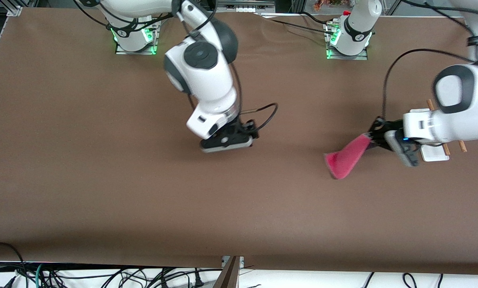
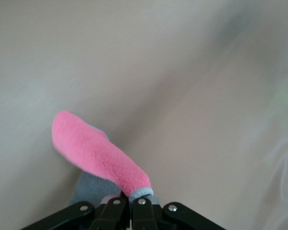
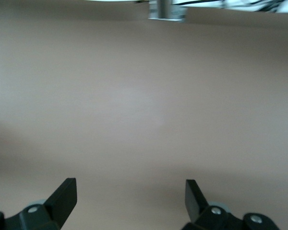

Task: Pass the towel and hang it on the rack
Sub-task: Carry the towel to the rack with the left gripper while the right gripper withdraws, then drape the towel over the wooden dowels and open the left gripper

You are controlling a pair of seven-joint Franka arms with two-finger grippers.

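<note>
The towel (image 1: 347, 157) shows pink-red, with a pale hem and perhaps grey beneath. The rack (image 1: 435, 153) is white with light-brown rods; the table (image 1: 103, 180) is plain brown.

The front camera looks down from high across the table (image 1: 103, 192); each wrist camera looks closely past its own fingers at that tabletop.

Left arm's black two-finger hand (image 1: 373, 134): reaches in from 3 o'clock in the front view, tilted but pointing mostly down, fingers (image 2: 140, 211) pressed together on a pink-red soft cloth (image 1: 346, 158). Right arm's black two-finger hand (image 3: 130, 196): mid-view, pointing down, fingers (image 3: 65, 195) spread wide, holding nothing.
</note>
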